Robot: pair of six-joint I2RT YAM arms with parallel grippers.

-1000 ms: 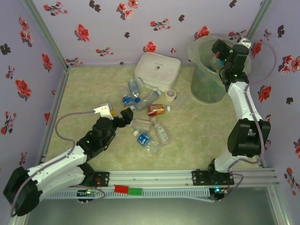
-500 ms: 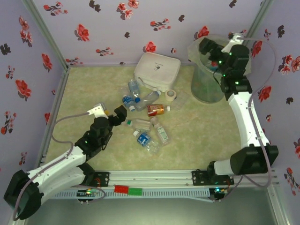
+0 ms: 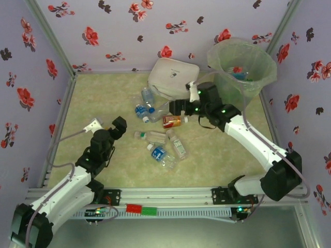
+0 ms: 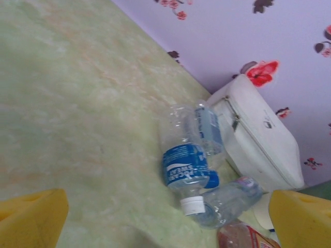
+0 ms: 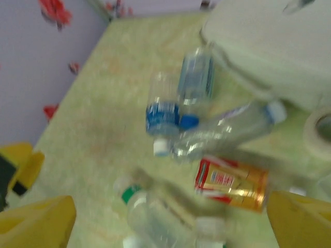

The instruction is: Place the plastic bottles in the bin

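Note:
Several plastic bottles lie in a loose pile mid-table: a blue-labelled one point(image 3: 140, 110) point(image 4: 186, 165) point(image 5: 162, 113), clear ones point(image 3: 163, 108) point(image 4: 227, 199) point(image 5: 227, 129), an amber one point(image 3: 173, 121) point(image 5: 232, 183), and more nearer the front point(image 3: 160, 155). The bin point(image 3: 258, 82) stands back right with bottles inside point(image 3: 242, 74). My right gripper point(image 3: 175, 108) point(image 5: 170, 222) hovers open high above the amber bottle, holding nothing. Left of the pile, my left gripper point(image 3: 115, 129) point(image 4: 165, 227) is open and empty, facing the blue-labelled bottle.
A white rounded box point(image 3: 173, 77) point(image 4: 258, 134) point(image 5: 269, 46) sits behind the pile. A tape roll point(image 5: 320, 129) lies beside the amber bottle. Flowered walls close the table at back and sides. A rail point(image 3: 170, 195) runs along the front edge.
My right arm has swung from over the bin down and left to the bottle pile. My left gripper has drawn back to the left, away from the bottles.

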